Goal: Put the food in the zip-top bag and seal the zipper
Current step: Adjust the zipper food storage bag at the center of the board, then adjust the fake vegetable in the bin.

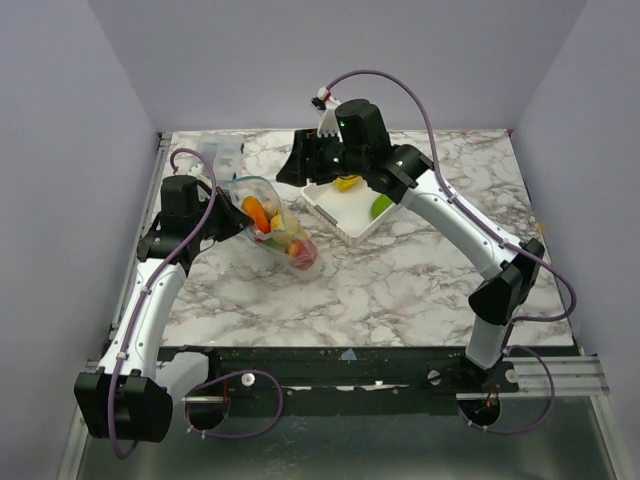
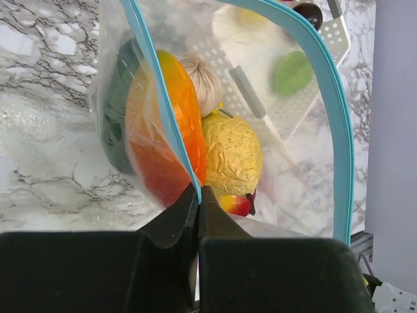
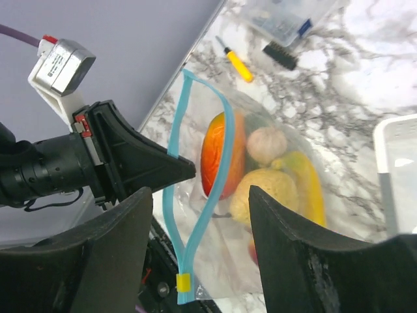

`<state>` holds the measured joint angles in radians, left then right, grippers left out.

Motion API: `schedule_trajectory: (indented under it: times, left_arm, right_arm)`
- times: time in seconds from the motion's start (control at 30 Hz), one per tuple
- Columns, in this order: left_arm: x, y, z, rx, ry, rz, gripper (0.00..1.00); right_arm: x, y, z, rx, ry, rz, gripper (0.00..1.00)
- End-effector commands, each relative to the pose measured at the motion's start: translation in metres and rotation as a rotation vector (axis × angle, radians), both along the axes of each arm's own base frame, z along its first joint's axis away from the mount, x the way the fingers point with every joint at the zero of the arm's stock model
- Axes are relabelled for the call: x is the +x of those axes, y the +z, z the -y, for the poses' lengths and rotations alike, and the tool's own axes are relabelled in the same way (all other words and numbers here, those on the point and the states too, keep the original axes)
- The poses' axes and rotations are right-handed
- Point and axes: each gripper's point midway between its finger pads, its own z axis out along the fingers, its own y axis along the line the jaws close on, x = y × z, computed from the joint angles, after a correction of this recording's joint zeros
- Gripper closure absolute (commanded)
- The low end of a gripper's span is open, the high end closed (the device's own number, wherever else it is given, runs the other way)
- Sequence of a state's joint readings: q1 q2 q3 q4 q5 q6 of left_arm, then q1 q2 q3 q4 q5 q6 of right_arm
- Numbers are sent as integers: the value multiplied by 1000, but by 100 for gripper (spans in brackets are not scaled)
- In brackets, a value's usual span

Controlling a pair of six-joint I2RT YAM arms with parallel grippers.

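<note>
**Blue-green zipper pinched, bag mouth held open**

Marble table carries the bag left of centre, just beside the white basket. The left gripper is clamped tight on the zipper, holding one side of the mouth up so that the strip loops open. The right gripper has its fingers spread wide with nothing between them. It sits near the basket's left corner, facing the bag's mouth.

The left wrist view gives us the food up close, all of it inside the bag:
- an orange-red piece against the strip
- a dark green piece behind it
- a garlic bulb
- a bumpy yellow piece
- a small red piece

Through the clear plastic we also see a green piece lying in the basket. The top view adds a yellow piece in the basket near the green one.

Only the right wrist view shows us a yellow slider at the lower end of the zipper. On the table beyond the bag it shows a yellow screwdriver, a black toothed part and a clear box. The box has a blue latch.
</note>
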<state>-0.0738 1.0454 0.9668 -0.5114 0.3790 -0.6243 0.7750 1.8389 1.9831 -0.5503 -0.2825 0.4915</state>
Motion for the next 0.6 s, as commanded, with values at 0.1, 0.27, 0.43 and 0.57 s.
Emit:
schedule_trajectory:
  times: [0.1, 0.27, 0.43, 0.57]
  left_arm:
    - [3, 9, -8, 43, 20, 44, 100]
    - [0, 6, -11, 56, 26, 30, 100]
    - [-1, 0, -16, 87, 43, 21, 100]
    - [2, 1, -25, 133, 70, 32, 100]
  right_arm:
    - [22, 20, 59, -119, -263, 155, 31]
    - [36, 17, 99, -154, -448, 191, 30]
    - [49, 6, 140, -155, -607, 197, 30]
    - [66, -13, 173, -130, -668, 131, 30]
